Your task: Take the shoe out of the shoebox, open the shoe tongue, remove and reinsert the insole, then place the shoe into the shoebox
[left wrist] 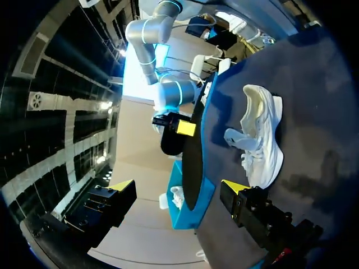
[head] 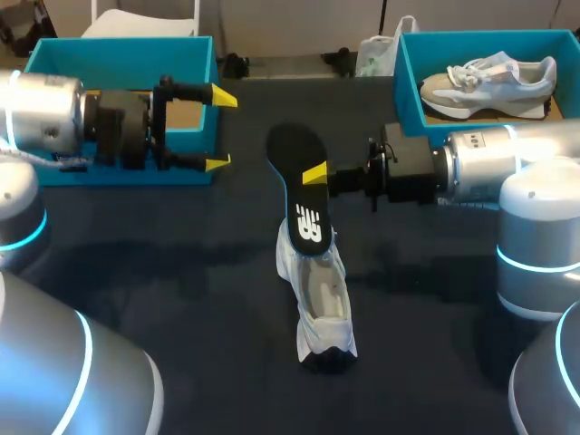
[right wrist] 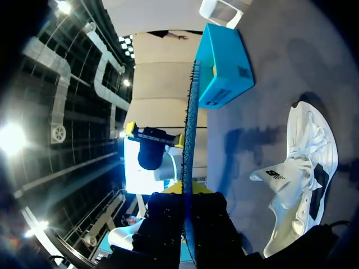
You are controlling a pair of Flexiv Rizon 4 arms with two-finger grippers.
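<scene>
Our right tool (head: 317, 174) is closed on the insole (head: 292, 149), pinching its thin edge about midway along. It holds the insole in the air above the middle of the table (head: 181, 272). The printed end points down toward the mouth of the shoe (head: 322, 294). We cannot tell whether that end touches the shoe or hangs just over it. The shoe lies on the table below, white and slumped, with its opening spread.

Our left tool (head: 220, 129) is wide open and holds nothing. It sits off to the side in front of the left shoebox (head: 118, 56), well apart from the insole.

We judge the insole to be very light, thin and floppy. Gripped at one spot, it will bend and swing, so the free end needs guiding rather than pushing. The shoe looks light and soft too, and its upper is likely to fold under pressure. The heel collar or the sole edge seems the firmer place to take hold. Steadying it there would stop it sliding while the insole goes in.

There is open table all round the shoe. The left shoebox and the right shoebox (head: 410, 86), which has a second shoe (head: 489, 80) in it, stand at the far corners. Their walls are the only edges to mind when lifting the shoe over.
</scene>
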